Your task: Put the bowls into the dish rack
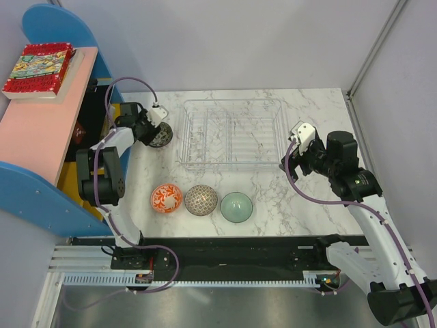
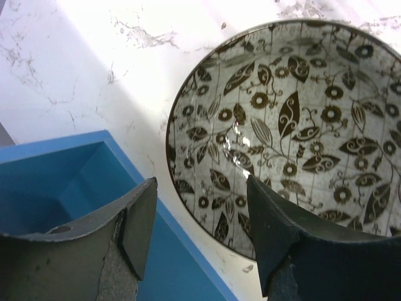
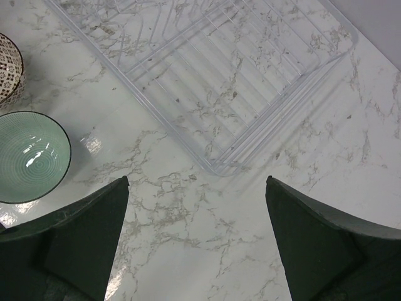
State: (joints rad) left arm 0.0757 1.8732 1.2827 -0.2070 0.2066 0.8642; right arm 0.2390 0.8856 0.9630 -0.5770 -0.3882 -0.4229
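The clear dish rack (image 1: 232,133) stands at the middle back with nothing in it; its corner shows in the right wrist view (image 3: 213,81). A bowl with a dark leaf-and-flower pattern (image 1: 162,135) sits left of the rack. My left gripper (image 1: 153,132) is open over it; in the left wrist view (image 2: 200,232) the bowl's (image 2: 294,132) near rim lies between the jaws, touching neither. An orange-red floral bowl (image 1: 166,199), a beige lattice bowl (image 1: 201,200) and a mint-green bowl (image 1: 236,207) sit in a row near the front. My right gripper (image 1: 289,161) is open and empty beside the rack's right front corner.
A blue and pink shelf unit (image 1: 41,137) with a book on top stands at the table's left edge; its blue side (image 2: 62,182) is right beside the left gripper. The right wrist view shows the mint bowl (image 3: 31,157) and the lattice bowl (image 3: 7,69) at the left.
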